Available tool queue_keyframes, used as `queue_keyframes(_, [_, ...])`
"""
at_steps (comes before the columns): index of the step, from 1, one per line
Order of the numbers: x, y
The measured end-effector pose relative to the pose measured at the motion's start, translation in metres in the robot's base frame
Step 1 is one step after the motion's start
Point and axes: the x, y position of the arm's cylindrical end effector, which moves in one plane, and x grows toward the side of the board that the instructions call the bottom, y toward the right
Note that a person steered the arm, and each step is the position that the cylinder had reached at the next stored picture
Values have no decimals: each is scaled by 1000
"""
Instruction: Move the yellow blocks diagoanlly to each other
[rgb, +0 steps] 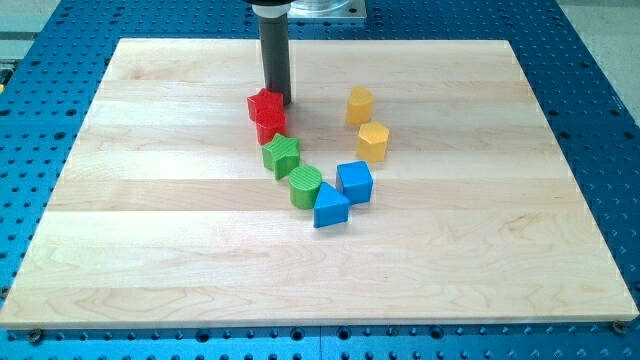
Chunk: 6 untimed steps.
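Note:
Two yellow blocks stand right of centre: a rounded yellow block and, just below and slightly right of it, a yellow hexagonal block. They sit close together, a small gap between them. My tip is at the upper middle of the board, left of the yellow blocks. It stands right behind a red block, touching or nearly touching it.
A second red block sits below the first. A green star-like block and a green cylinder trail down to the right. A blue cube and a blue triangular block complete the arc. The wooden board lies on a blue perforated table.

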Motion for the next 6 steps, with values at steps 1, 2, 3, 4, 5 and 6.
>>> queue_keyframes(1, [0,-1])
queue_keyframes(2, [0,0])
queue_keyframes(3, [0,29])
queue_keyframes(4, [5,69])
queue_keyframes(5, [14,82])
queue_keyframes(6, [24,91])
